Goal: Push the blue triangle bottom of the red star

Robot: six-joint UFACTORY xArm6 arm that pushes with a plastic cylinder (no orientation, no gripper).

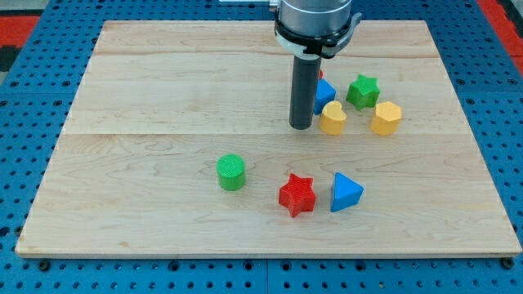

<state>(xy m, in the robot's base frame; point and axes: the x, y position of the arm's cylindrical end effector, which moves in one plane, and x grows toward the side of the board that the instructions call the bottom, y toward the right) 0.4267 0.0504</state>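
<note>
The blue triangle (346, 192) lies on the wooden board (147, 98) toward the view's bottom, just right of the red star (297, 194) with a small gap between them. My tip (301, 126) rests on the board well above both, toward the view's top, touching neither. It stands just left of a yellow heart (332, 118) and a second blue block (324, 92) that the rod partly hides.
A green cylinder (231, 172) stands left of the red star. A green star (363, 91) and a yellow hexagon (386, 118) sit right of my tip. A sliver of a red block (321, 74) shows behind the rod.
</note>
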